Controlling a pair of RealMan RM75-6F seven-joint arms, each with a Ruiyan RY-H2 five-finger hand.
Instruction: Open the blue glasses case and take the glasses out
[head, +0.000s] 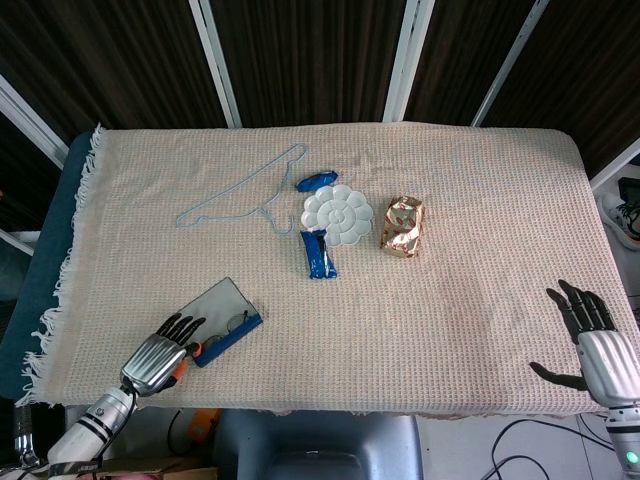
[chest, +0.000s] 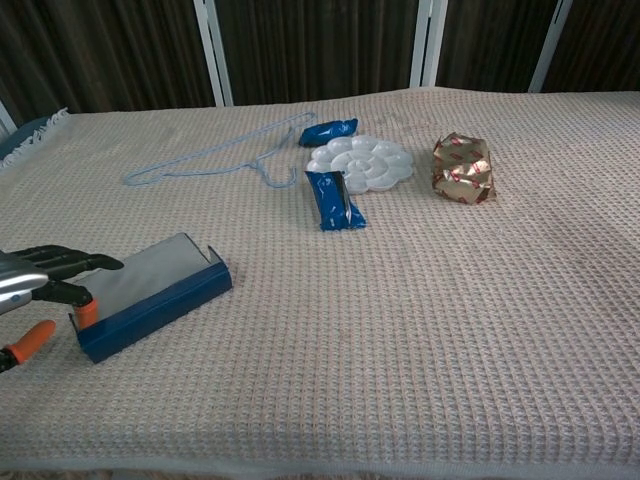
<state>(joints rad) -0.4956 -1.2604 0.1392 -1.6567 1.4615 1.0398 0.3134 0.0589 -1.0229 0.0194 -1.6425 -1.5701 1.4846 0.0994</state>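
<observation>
Blue glasses case (head: 222, 323), pale blue hanger (head: 243, 195), white palette (head: 338, 212), gold wrapper (head: 403, 225)

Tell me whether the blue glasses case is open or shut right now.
Open. In the head view the glasses case shows its grey lid laid back and the glasses lying inside, with the left hand at its end.

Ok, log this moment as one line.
left hand: touching open blue glasses case | glasses: inside | right hand: open, idle
</observation>
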